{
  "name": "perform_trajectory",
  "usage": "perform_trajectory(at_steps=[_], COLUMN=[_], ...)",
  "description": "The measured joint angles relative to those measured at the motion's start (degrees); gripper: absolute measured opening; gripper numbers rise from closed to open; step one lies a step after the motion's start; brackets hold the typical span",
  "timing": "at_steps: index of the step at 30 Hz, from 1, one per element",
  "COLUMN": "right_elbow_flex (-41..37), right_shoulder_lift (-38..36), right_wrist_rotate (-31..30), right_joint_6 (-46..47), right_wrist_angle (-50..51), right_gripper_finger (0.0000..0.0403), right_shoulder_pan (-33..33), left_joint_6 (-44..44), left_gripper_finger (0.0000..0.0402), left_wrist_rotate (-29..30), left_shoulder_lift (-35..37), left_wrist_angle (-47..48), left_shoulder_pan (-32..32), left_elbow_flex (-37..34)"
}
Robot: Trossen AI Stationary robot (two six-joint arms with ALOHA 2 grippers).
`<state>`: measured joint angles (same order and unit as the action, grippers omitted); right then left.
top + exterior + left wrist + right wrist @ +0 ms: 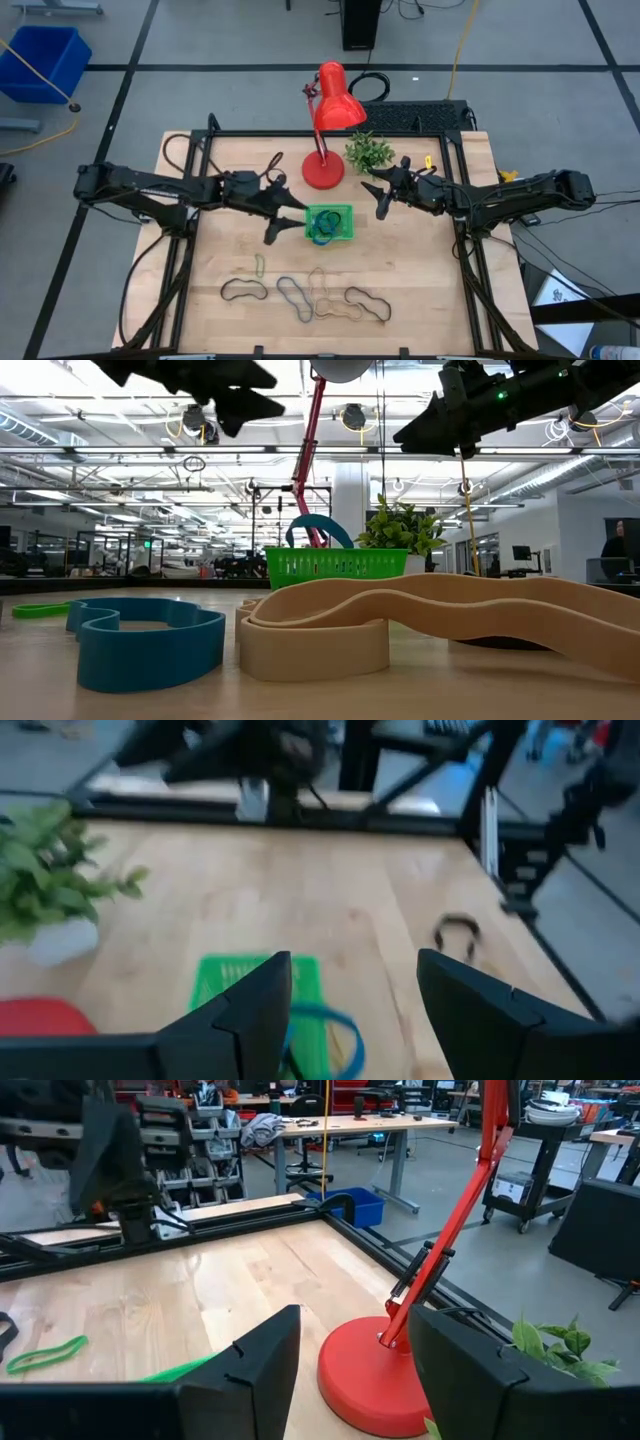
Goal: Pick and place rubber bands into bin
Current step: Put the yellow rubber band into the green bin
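The wooden bench (420, 290) fills the high view, with both dark arms reaching in from its sides toward the middle. Only this overhead view shows the full layout: the red lamp (327, 120) stands at the far middle, a small potted plant (369, 151) just beside it, and the green bin (330, 224) sits in front of the lamp's base, near the bench centre.

The left gripper (283, 218) hangs just beside the bin's left edge, its fingers spread apart and holding nothing. The left wrist view confirms this, looking down between the two parted fingers onto the bin (255, 982), where a blue band (330, 1030) lies partly over its rim. The right gripper (380, 192) waits above the bench between the plant and the bin, fingers also apart and empty; its wrist view shows the lamp base (375, 1380) close ahead and a green band (45, 1354) lying farther off on the wood.

From above, several bands already lie inside the bin, too tangled to count. The remaining rubber bands (305, 297) lie loose along the near edge of the bench, well apart from the bin: black, blue, tan and a small olive one.

The low view alone shows them from the side: a blue band (145, 640) and a tan band (400, 620) stand on edge close to the camera, with the bin (335, 564) behind them and a blue loop sticking up above its rim.
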<state>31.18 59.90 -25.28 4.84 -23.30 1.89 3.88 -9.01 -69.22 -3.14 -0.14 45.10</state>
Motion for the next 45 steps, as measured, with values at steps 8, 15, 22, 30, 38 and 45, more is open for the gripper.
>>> perform_trajectory(at_steps=[8, 15, 22, 30, 38, 45], right_elbow_flex=[0.0, 0.0, 0.0, -0.01, 0.0, 0.0], right_shoulder_lift=[0.0, 0.01, 0.02, 0.02, 0.02, 0.02], right_wrist_rotate=[0.0, -0.04, -0.07, -0.1, -0.13, -0.17], right_joint_6=[-0.28, -1.22, -1.22, -1.23, -1.25, -1.25], right_wrist_angle=[-0.01, -0.04, 0.0, 0.01, 0.02, 0.01], right_gripper_finger=[0.018, 0.018, 0.018, 0.018, 0.018, 0.018], right_shoulder_pan=[0.0, 0.0, 0.0, 0.0, 0.0, 0.02], left_joint_6=[1.14, 4.58, 7.43, 6.02, 5.65, 5.63], left_gripper_finger=[0.0225, 0.0225, 0.0225, 0.0225, 0.0225, 0.0222], left_wrist_rotate=[9.43, 13.6, 13.65, 13.57, 15.22, 14.86], left_shoulder_lift=[-1.65, -8.01, -17.27, -24.74, -29.59, -30.72], left_wrist_angle=[16.29, 18.69, 14.99, 9.01, 5.62, 3.65], left_shoulder_pan=[-4.98, -7.5, -7.61, -8.29, -9.26, -9.26], left_elbow_flex=[-0.02, -0.07, -0.07, -0.04, -0.07, 0.0])
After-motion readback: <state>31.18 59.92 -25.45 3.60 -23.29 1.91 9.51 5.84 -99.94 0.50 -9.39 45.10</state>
